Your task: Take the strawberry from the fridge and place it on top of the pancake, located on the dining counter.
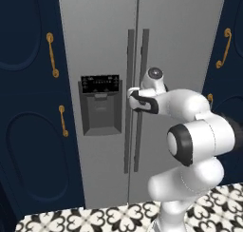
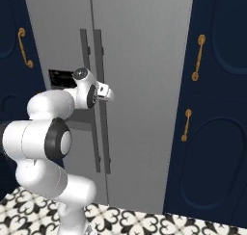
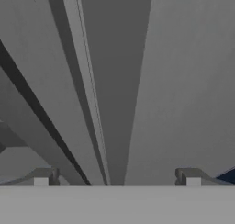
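The fridge (image 1: 104, 36) is a tall grey double-door unit, and both doors are closed. The strawberry is hidden behind them. The pancake and the dining counter are out of view. My gripper (image 1: 133, 100) is up against the two vertical bar handles (image 1: 129, 140) at the door seam, level with the dispenser. In the right base view the gripper (image 2: 111, 95) reaches the handles (image 2: 100, 51) from the left. In the hand view the gripper (image 3: 117, 178) is open, its fingertips (image 3: 41, 177) set wide apart. A dark grey handle bar (image 3: 87, 90) runs up between them, untouched.
A dark dispenser panel (image 1: 100, 105) is set into the left fridge door. Navy cabinets with gold handles flank the fridge on the left (image 1: 28, 131) and right (image 2: 212, 133). Black-and-white patterned floor tiles (image 1: 95, 219) lie below.
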Available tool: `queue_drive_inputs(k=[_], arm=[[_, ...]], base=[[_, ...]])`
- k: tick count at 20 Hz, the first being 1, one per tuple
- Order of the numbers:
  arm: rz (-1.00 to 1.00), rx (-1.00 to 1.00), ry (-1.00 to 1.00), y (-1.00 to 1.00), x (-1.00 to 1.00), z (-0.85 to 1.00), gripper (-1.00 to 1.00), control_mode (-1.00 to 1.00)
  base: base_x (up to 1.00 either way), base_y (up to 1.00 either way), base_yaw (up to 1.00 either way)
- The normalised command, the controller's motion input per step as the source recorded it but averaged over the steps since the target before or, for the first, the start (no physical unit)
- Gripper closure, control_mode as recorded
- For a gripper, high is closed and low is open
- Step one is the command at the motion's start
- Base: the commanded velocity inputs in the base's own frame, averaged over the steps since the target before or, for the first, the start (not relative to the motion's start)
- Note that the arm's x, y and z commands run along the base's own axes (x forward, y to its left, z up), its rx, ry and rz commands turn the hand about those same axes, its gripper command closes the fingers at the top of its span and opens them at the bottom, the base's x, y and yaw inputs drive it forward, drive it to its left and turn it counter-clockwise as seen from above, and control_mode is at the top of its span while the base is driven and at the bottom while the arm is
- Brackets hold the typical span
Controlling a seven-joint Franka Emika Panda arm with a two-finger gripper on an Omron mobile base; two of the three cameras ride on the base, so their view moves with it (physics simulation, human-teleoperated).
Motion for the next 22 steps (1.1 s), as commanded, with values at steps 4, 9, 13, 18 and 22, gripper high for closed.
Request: queue_drive_inputs(k=[4,9,13,18,22], arm=[[0.0,0.0,0.0,0.0,0.49,-0.26,-1.0,-1.0],[0.0,0.0,0.0,0.0,0.51,-0.24,-1.0,-1.0],[0.0,0.0,0.0,-0.03,0.39,-0.2,-1.0,-1.0],[0.0,0.0,0.0,-0.08,0.28,-0.28,-1.0,-1.0],[-0.11,0.0,0.0,-0.26,0.32,-0.36,-1.0,-1.0]], base=[[0.0,0.0,0.0],[0.0,0.0,0.0],[0.0,0.0,0.0],[0.0,0.0,0.0],[0.0,0.0,0.0]])
